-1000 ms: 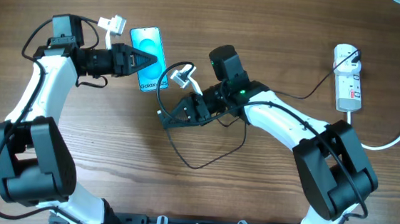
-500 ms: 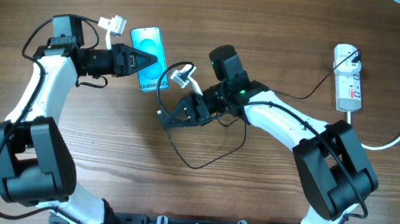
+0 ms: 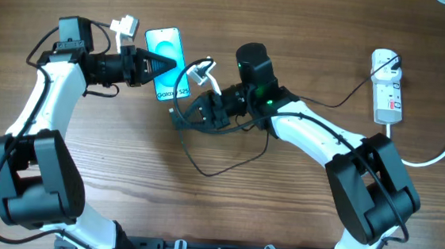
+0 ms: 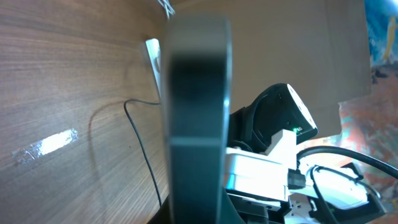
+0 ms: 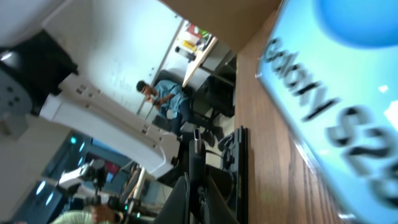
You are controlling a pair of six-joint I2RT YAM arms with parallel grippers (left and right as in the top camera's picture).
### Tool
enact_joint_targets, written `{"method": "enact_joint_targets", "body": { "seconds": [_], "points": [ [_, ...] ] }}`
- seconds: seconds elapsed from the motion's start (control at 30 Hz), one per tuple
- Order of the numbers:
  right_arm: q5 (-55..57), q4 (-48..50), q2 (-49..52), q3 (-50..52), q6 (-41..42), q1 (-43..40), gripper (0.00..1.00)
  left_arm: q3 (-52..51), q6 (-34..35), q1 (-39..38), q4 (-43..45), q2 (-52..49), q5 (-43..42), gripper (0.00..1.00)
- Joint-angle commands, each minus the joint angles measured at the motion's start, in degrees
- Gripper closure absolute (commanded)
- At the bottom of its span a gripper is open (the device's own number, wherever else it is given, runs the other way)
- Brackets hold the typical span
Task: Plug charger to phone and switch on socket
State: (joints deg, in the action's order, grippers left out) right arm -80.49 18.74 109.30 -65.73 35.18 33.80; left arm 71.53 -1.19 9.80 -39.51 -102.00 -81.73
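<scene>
**Left arm.** White-and-black arm rising along the left edge of the overhead frame, then bent right across the upper left. Left gripper point(image 3: 157, 64) points right. Its fingers point(image 4: 196, 124) are closed on the phone, whose edge reads as one dark blurred bar in the left wrist view. The tips lie over the middle of the phone's screen.

**Phone.** Flat rectangular smartphone with a teal-cyan screen point(image 3: 169, 45), held face up by the left gripper above the brown wooden table point(image 3: 222, 228), upper left of centre. The long axis runs up and down the frame, with the lower end leaning slightly right. The white text strip is at that lower end. In the right wrist view it fills the right side point(image 5: 323, 93), very close.

**Right arm.** It reaches from the lower right up to the centre, with the wrist turned left. Right gripper point(image 3: 177, 114) sits just below and right of the phone's lower end. Its fingers point(image 5: 194, 186) are closed, and the cable end runs out from between them.

**Charger.** Long thin black cable point(image 3: 343, 103). It loops below the right gripper, then runs right to the power strip.

**Socket.** Small white plastic power strip point(image 3: 386, 94) at upper right, long axis vertical. A thick white cord point(image 3: 443, 154) leaves it at the bottom.
</scene>
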Motion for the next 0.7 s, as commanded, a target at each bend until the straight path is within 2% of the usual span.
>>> {"method": "enact_joint_targets", "body": {
  "seconds": [0.0,0.17,0.67],
  "points": [
    [4.5,0.5,0.7,-0.5,4.7,-0.1,0.96,0.5,2.1,-0.1,-0.3,1.0,-3.4,0.96],
    [7.5,0.5,0.7,-0.5,7.0,-0.1,0.96,0.5,2.1,-0.1,-1.9,1.0,-3.4,0.96],
    [7.2,0.5,0.7,-0.5,7.0,-2.5,0.96,0.5,2.1,-0.1,-2.4,1.0,-3.8,0.96]
  ]
}}
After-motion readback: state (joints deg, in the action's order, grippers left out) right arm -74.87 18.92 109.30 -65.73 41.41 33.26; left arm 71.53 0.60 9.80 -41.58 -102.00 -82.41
